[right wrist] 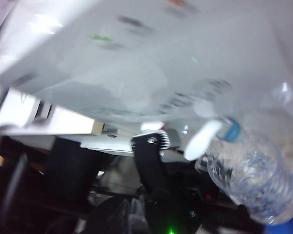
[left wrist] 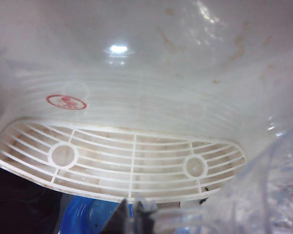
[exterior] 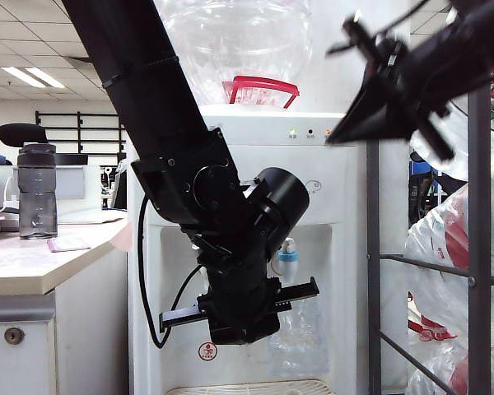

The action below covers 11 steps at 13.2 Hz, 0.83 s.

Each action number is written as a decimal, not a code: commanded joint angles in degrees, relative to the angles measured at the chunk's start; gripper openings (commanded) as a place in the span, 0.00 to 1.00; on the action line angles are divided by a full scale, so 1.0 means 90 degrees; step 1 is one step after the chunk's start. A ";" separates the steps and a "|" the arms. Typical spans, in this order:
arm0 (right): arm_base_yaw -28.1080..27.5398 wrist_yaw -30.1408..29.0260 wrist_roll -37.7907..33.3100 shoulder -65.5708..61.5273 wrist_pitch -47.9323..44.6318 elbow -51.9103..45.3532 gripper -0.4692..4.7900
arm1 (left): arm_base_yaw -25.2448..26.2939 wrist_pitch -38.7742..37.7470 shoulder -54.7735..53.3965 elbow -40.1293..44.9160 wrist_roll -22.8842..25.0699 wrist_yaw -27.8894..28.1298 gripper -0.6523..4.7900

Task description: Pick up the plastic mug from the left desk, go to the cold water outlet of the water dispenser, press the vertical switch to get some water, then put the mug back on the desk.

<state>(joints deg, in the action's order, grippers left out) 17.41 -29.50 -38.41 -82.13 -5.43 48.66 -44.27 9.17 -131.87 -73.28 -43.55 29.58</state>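
One plastic mug (exterior: 299,337), clamped by the left gripper (exterior: 240,314), under one cold water outlet (exterior: 288,262); right gripper (exterior: 346,132) raised, jaws shut; beige left desk (exterior: 33,262), office behind.

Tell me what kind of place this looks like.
Probably an office: a water dispenser topped by a big jug, a desk with a grey bottle, and ceiling strip lights.

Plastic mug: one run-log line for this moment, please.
plastic mug: under cold water outlet | left gripper: shut on plastic mug | right gripper: raised, switch unpressed
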 commanded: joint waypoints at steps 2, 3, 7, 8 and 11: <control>0.0010 -0.0002 -0.0767 -0.0452 -0.0712 0.0024 0.08 | 0.0049 0.0333 0.0044 -0.0056 0.0027 -0.0005 0.11; 0.0010 -0.0058 -0.0765 -0.0566 -0.0903 0.0024 0.08 | 0.0051 0.0330 0.0044 -0.0056 0.0027 -0.0005 0.11; 0.0017 -0.0733 -0.0525 -0.1008 -0.1651 0.0024 0.08 | 0.0049 0.0328 0.0044 -0.0056 0.0058 -0.0005 0.11; 0.0017 -0.0738 -0.0537 -0.1059 -0.1780 0.0024 0.08 | 0.0051 0.0328 0.0044 -0.0056 0.0073 -0.0002 0.11; 0.0019 -0.0716 -0.0614 -0.1481 -0.1921 0.0041 0.08 | 0.0049 0.0376 0.0046 -0.0056 0.0078 0.0005 0.11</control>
<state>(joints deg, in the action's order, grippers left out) 17.43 -35.77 -43.92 -95.04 -21.69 48.77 -44.27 9.26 -131.90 -73.28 -43.35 29.56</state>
